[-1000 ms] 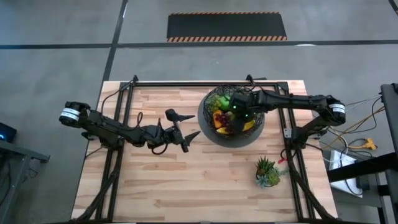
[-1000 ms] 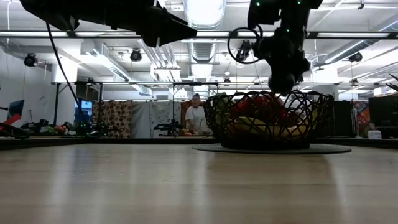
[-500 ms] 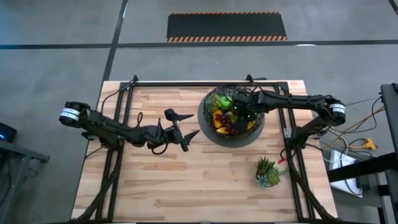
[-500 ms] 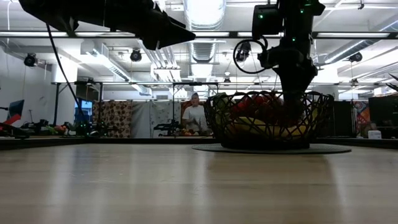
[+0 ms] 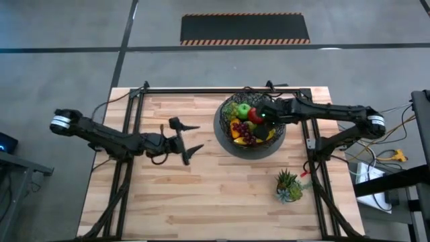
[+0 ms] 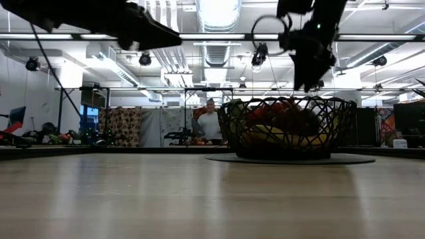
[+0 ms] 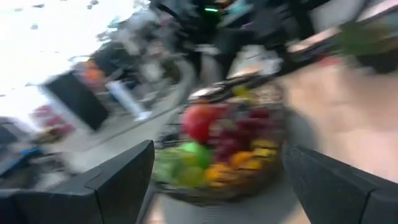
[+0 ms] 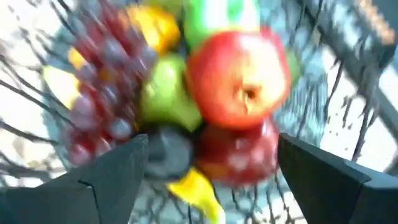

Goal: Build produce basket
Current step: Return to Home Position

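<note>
Basket point(image 5: 221, 132) of thin black woven wire, round, stands upright on its dark grey disc, mouth facing up, on a pale wood-plank table point(image 5: 201, 202). Inside it lie glossy toy fruits: a red apple point(image 8: 239, 78) on top, a green pear point(image 8: 165, 93) and purple grapes point(image 8: 99, 93) beside it, and a yellow banana point(image 6: 285, 138) lying flat along the bottom. Right gripper point(image 6: 307, 79) hangs just above the basket, fingers spread, empty. Left gripper point(image 5: 191, 139) is well apart from the basket, also spread wide and empty.
</note>
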You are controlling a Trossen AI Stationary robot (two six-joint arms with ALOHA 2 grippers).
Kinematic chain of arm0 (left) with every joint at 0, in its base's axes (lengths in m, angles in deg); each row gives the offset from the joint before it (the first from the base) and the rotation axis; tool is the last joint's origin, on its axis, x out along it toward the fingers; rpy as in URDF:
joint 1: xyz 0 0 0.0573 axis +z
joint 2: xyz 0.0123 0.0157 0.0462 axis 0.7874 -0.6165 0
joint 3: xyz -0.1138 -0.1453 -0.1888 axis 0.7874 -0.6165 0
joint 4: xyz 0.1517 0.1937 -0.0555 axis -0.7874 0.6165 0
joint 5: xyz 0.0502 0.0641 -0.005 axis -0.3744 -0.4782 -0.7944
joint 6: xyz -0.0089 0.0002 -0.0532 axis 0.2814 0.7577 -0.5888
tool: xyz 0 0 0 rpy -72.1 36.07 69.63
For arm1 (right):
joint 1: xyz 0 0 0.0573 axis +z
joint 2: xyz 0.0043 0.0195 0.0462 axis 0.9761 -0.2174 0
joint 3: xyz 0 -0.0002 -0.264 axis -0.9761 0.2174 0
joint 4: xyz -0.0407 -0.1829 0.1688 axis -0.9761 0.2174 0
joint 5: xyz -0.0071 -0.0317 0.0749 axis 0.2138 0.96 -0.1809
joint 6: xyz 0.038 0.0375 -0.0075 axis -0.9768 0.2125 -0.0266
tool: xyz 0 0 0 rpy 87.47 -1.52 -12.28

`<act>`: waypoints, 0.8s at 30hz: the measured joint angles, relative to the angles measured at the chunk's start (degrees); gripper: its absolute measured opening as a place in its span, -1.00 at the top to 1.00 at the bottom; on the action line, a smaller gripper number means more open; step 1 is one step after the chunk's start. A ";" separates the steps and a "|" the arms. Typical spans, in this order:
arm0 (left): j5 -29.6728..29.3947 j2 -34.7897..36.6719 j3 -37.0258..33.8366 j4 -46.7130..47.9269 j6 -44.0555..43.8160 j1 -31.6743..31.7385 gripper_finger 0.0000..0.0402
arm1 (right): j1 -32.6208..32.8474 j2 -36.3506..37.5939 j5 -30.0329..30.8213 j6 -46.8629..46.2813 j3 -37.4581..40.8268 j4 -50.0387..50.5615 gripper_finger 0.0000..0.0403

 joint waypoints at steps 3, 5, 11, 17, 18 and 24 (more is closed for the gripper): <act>8.15 6.19 -2.48 6.00 -5.27 0.00 -0.66 | 1.51 4.18 0.03 5.50 2.21 -7.70 -0.65; 11.72 10.28 -4.12 10.19 -8.47 -0.02 -0.66 | 2.63 7.06 -2.37 11.07 5.04 -15.26 -0.63; 18.13 20.95 -10.37 17.44 -15.34 -0.02 -0.66 | 4.30 14.70 -12.66 26.41 19.12 -44.20 -0.62; 18.30 31.28 -16.96 17.71 -18.80 -0.02 -0.66 | 4.48 20.15 -15.93 33.33 32.71 -66.67 -0.62; 18.25 33.01 -17.92 17.73 -18.99 -0.02 -0.66 | 4.47 20.96 -15.93 33.84 34.54 -69.25 -0.62; 16.73 42.13 -22.70 17.44 -19.04 -0.02 -0.66 | 4.46 26.41 -15.93 33.19 42.97 -78.20 -0.62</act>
